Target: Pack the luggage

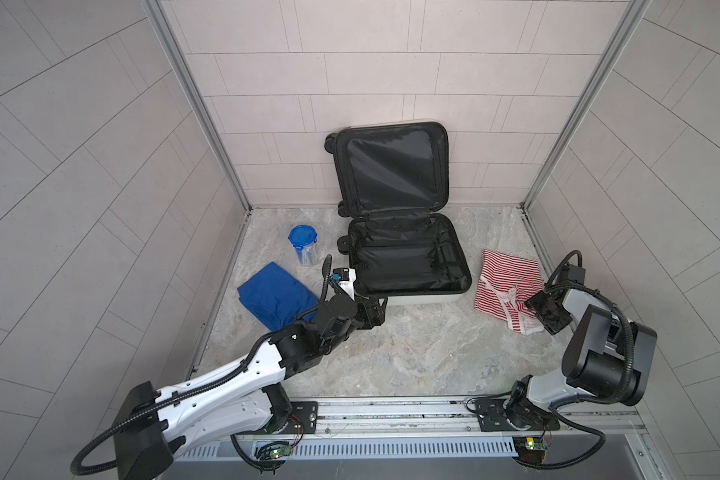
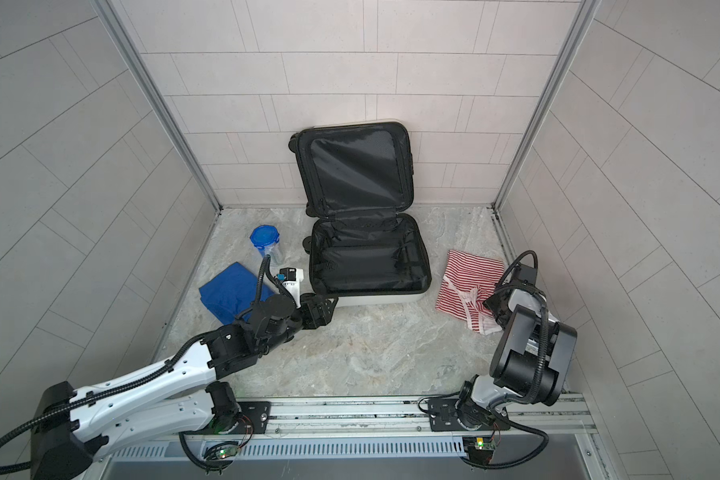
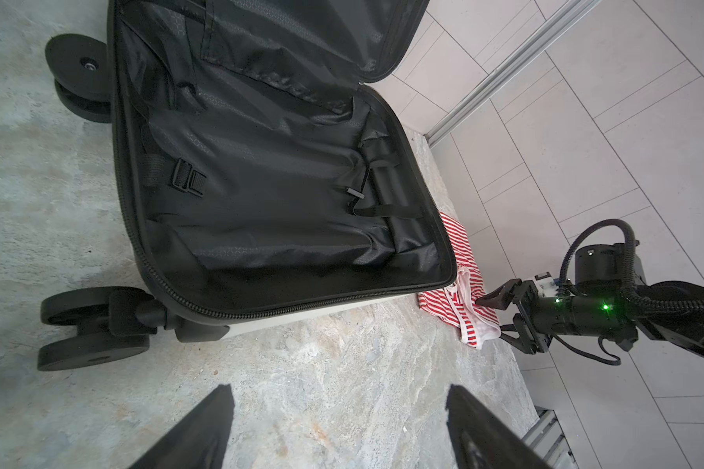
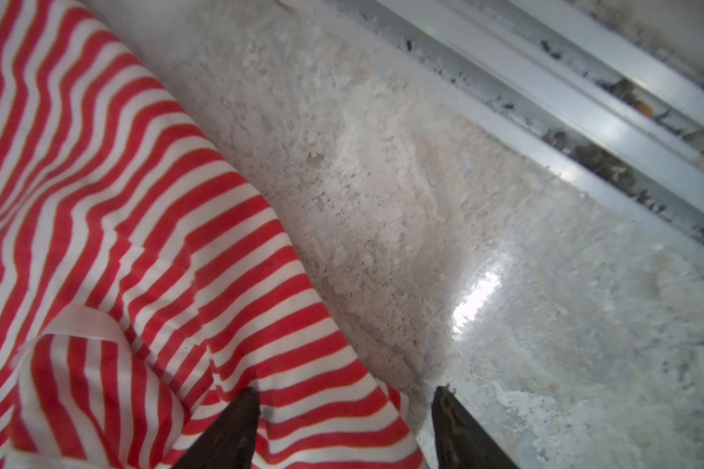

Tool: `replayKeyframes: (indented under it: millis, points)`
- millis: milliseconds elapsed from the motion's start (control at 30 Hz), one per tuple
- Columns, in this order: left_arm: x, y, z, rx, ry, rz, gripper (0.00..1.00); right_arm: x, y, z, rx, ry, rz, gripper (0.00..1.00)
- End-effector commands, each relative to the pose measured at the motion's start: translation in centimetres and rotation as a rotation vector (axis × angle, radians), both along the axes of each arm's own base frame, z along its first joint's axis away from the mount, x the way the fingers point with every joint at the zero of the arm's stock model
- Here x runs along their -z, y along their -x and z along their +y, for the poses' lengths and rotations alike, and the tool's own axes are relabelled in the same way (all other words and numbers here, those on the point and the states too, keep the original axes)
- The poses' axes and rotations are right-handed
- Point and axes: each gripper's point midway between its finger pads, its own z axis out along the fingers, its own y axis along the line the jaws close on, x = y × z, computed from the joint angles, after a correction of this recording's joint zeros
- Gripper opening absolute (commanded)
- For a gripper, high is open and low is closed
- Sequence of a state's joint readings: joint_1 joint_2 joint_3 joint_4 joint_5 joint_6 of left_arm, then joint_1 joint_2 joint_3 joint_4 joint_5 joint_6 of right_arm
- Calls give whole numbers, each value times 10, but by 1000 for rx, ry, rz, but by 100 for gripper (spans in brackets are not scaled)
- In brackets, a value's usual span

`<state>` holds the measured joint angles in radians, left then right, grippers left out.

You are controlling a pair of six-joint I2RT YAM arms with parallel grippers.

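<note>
Your luggage (image 1: 429,297) lies open at the back of the tabletop (image 1: 412,353), lid propped against the wall and black-lined base empty, while your left hand (image 3: 338,387) hangs fingers apart and empty just off the case's near wheeled corner. Your right hand (image 4: 346,390), fingers also apart, straddles the edge of the red-striped garment (image 4: 139,243), one finger over cloth and one over bare tabletop. A pinch this shallow may catch only the hem, so the garment could slip free or trail and snag on the case's rim
</note>
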<state>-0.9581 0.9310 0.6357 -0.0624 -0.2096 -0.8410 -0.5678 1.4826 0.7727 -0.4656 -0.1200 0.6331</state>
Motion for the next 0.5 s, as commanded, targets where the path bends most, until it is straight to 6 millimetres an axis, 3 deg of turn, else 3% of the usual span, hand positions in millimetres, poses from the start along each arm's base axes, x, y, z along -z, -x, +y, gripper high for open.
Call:
replayKeyframes:
  millis: [0,100,333,467]
  points:
    - [-5,-1,5,-30,16,-15,85,2,2,3,25,-9,-16,62]
    - [-6,-1,6,-32,16,-17,85,6,4,5,20,-18,-8,53]
    - [-3,-1,11,-51,11,-14,85,7,7,17,1,-58,-9,21]
    - [1,-1,15,-67,14,-10,84,2,13,23,-20,-44,-4,10]
